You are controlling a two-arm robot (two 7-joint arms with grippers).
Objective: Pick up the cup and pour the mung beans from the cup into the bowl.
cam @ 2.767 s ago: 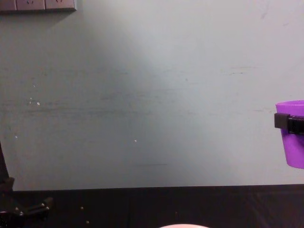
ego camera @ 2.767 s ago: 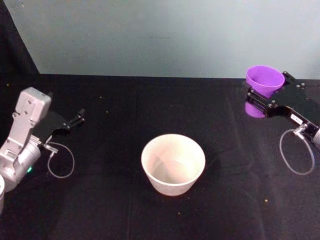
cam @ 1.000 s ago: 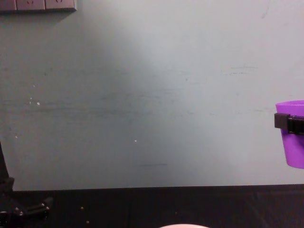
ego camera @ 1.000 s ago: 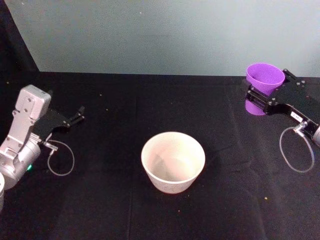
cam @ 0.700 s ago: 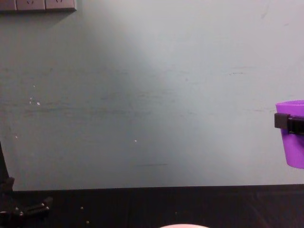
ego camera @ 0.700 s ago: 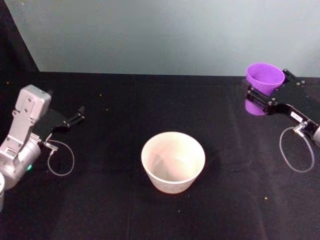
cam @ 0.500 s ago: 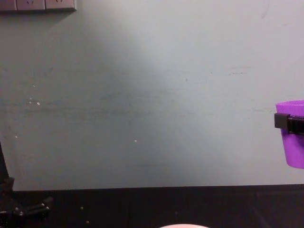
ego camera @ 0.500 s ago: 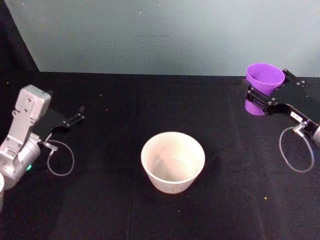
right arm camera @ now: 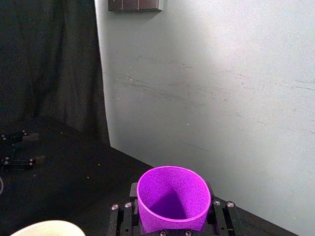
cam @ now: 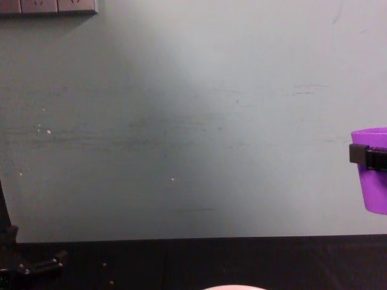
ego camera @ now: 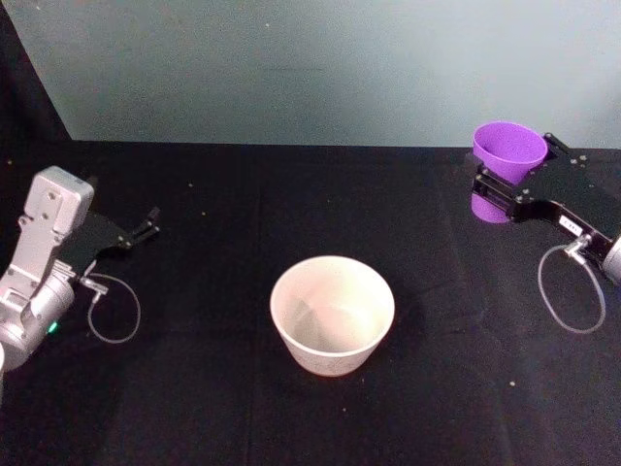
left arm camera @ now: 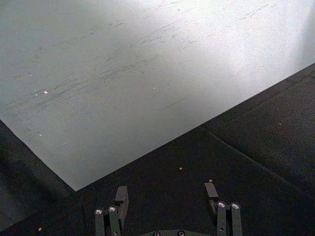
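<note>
Purple cup [ego camera: 509, 148] gripped in the right gripper [ego camera: 505, 191], not over the bowl [ego camera: 330, 357] yet

Smooth, thin tapered plastic, so I'd guess it's light, a bit slippery and squashes if pinched hard. The best hold is around the wall below the rim, and that's where the jaws sit, one on each side, clenched on it. The cup is upright, off the black tablecloth [ego camera: 223, 388] at the far right. The pale bowl stands near centre, well apart to its left. I can't make out any mung beans inside the cup from the wrist camera; a few stray grains [left arm camera: 180, 168] lie on the cloth. The left gripper [left arm camera: 166, 194] is parked at the left with its fingers spread on nothing
</note>
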